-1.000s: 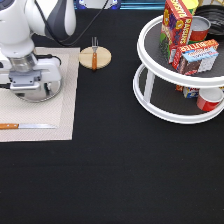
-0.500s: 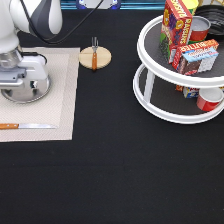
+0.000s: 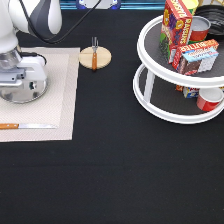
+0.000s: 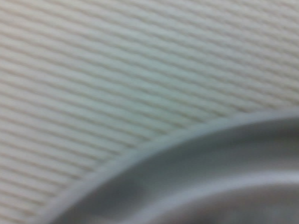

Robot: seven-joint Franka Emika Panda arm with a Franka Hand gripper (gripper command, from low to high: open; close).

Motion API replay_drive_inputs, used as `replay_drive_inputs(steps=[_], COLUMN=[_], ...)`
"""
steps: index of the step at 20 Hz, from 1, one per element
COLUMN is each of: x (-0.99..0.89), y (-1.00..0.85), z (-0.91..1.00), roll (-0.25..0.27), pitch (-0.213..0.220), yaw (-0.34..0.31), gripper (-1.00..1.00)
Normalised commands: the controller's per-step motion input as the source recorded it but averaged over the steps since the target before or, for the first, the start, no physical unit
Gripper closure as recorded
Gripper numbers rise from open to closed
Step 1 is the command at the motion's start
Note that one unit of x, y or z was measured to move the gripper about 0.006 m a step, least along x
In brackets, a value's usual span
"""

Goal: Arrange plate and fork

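One gripper low over the plate on the beige placemat, finger state impossible to tell, fork lying on the wooden coaster just beside the placemat, knife along the placemat's near edge, two-tier white rack well apart from it.

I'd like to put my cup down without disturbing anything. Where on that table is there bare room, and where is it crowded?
The black table is bare along the exterior view's bottom, and between the wooden coaster and the two-tier rack. Crowded: the placemat, with the gripper over the plate, and the knife. The fork lies on the coaster.
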Motion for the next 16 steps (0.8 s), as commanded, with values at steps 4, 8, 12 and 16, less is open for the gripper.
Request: replay_drive_inputs(steps=[4,8,12,16], x=[-0.02,-0.16,-0.31,-0.54], y=[0.72,0.59,0.76,0.79], z=[0.08,0.41,0.62,0.64], roll=[-0.052,-0.057,-0.088,-0.111], pitch=[-0.018,-0.024,-0.043,-0.078], yaw=[-0.005,-0.054,-0.044,-0.012], gripper=[-1.00,-1.00,-1.00,-1.00])
